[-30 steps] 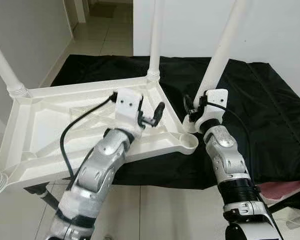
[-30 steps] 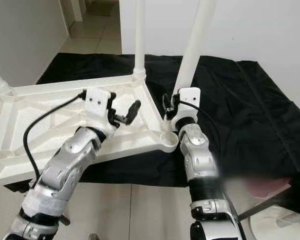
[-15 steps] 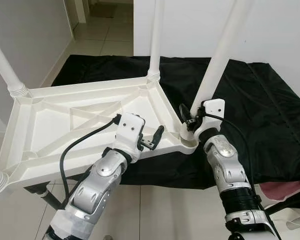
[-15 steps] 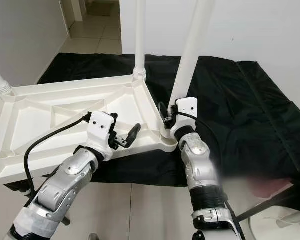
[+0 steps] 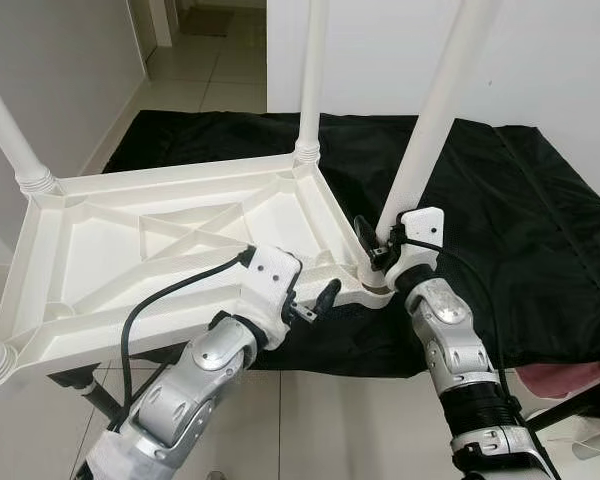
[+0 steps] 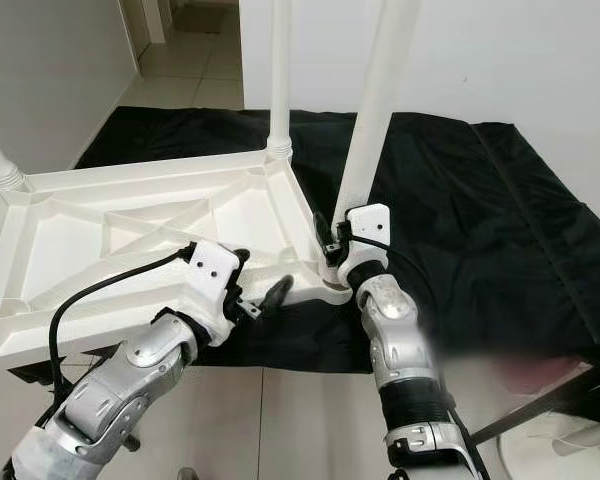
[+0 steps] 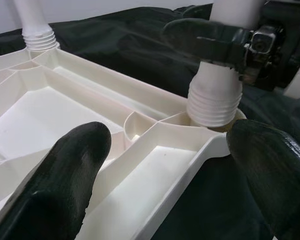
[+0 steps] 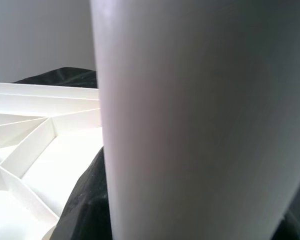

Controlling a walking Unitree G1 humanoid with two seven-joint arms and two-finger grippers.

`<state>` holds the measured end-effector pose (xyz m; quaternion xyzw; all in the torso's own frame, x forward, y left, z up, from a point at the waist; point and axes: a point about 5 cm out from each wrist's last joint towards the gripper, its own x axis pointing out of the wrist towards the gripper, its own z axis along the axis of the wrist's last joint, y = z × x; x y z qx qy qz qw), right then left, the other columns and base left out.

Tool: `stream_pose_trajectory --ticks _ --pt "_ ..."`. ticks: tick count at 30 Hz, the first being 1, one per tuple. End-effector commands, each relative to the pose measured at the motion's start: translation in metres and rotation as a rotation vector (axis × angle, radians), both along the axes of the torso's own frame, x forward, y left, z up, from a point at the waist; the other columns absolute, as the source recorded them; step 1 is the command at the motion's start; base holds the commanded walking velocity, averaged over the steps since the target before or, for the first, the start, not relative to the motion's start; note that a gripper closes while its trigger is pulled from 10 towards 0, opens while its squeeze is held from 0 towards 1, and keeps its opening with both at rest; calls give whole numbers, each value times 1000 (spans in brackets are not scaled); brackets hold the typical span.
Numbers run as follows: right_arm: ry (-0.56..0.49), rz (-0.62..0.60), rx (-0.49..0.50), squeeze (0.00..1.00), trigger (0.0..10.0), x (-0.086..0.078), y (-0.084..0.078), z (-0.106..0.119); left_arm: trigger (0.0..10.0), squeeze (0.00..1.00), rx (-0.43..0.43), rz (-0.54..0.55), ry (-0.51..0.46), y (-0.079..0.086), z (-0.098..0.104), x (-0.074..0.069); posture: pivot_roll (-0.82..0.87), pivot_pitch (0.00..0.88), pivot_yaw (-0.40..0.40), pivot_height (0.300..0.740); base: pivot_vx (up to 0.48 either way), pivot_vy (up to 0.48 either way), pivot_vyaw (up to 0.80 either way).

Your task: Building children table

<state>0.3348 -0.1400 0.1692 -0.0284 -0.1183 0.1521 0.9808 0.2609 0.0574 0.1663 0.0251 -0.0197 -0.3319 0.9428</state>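
Left eye view: nearest, the left gripper (image 5: 315, 300) hovers with its fingers (image 7: 70, 175) spread apart (nothing between them) just over the near rim of the upturned white table top (image 5: 100, 250). Just beyond, at the near right corner, the right gripper (image 5: 375, 245) has its fingers closed around the base of a white table leg (image 5: 430, 110), which stands tilted in its corner socket (image 7: 215, 97). The top lies upside down on a black cloth (image 5: 520, 200); farther back another leg (image 5: 310, 70) rises upright.
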Motion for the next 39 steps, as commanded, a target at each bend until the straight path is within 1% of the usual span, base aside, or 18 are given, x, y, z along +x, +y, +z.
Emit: stream_pose_trajectory --ticks 1,5,9,12,17,21,26,33,38,39 --pt "27 10 -11 0 10000 -2 -2 -9 10000 0 28 -328 5 -12 0 -15 32 45 -24 740 0 0 0" --pt "23 30 -11 0 10000 -3 -3 -10 10000 0 45 -331 11 -11 -1 -15 32 45 -24 740 0 0 0" --pt "21 39 -36 0 10000 -4 -6 -14 10000 0 50 -333 18 -10 -2 -15 32 45 -24 740 0 0 0" --pt "28 51 -72 0 10000 -6 -11 -20 10000 0 51 -334 23 -10 -1 -17 33 61 -20 740 0 0 0" --pt "25 70 -88 0 10000 -9 -12 -22 10000 0 57 -333 27 -9 -2 -17 32 63 -17 740 0 0 0" --pt "24 80 -97 0 10000 -10 -12 -24 10000 0 60 -332 28 -9 -2 -17 32 63 -16 740 0 0 0" --pt "27 138 -123 0 10000 -15 -7 -32 10000 0 62 -329 27 -8 -1 -16 30 65 -11 740 0 0 0" --pt "34 161 -130 0 10000 -17 -8 -38 10000 0 63 -330 28 -8 0 -16 33 68 -11 740 0 0 0" --pt "30 193 -164 0 10000 -20 -9 -43 10000 0 64 -328 31 -8 0 -16 34 69 -10 740 0 0 0" --pt "34 202 -183 0 10000 -20 -9 -45 10000 0 64 -328 31 -8 0 -16 34 69 -10 740 0 0 0"
